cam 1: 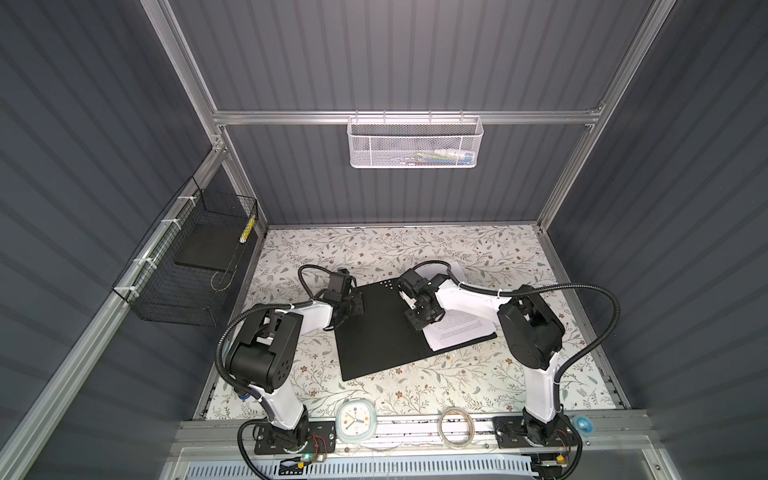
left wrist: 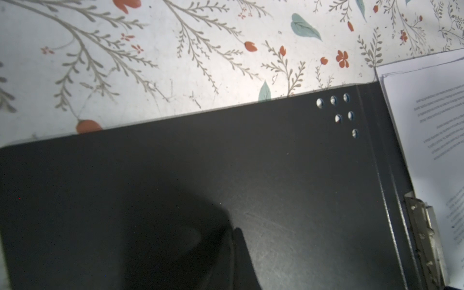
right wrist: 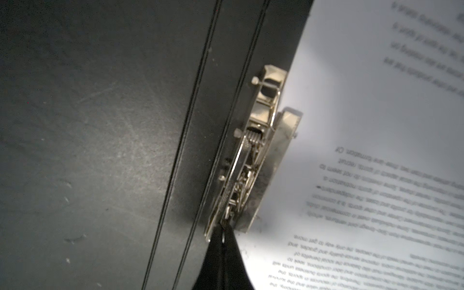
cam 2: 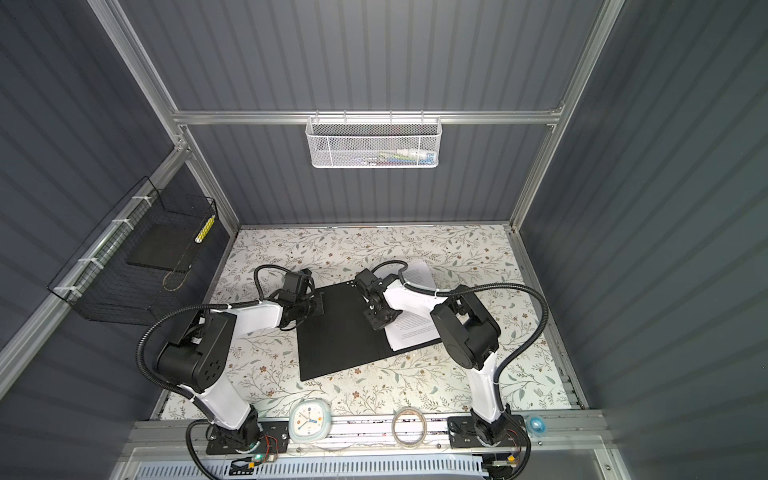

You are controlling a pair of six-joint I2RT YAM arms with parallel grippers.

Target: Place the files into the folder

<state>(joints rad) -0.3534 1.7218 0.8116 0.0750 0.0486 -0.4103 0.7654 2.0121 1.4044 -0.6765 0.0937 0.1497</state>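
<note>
Floral table (cam 1: 478, 374), L pincer (cam 1: 356, 308) clenched over folder (cam 1: 374, 336), R pincer (right wrist: 222, 233) clenched, angled onto clip (right wrist: 253, 150)

A table (cam 1: 478, 386) with a pale top printed in sprigs and small flowers is seen in both top views. Near its middle the folder (cam 1: 374, 332) is laid open and flat, black inner faces up (askew to the table's edges). The files (cam 1: 457, 328) are rested on its right half, their far corner carried past the folder's edge. A clock (cam 1: 355, 420) and a tape roll (cam 1: 454, 427) are set at the front rail.
</note>
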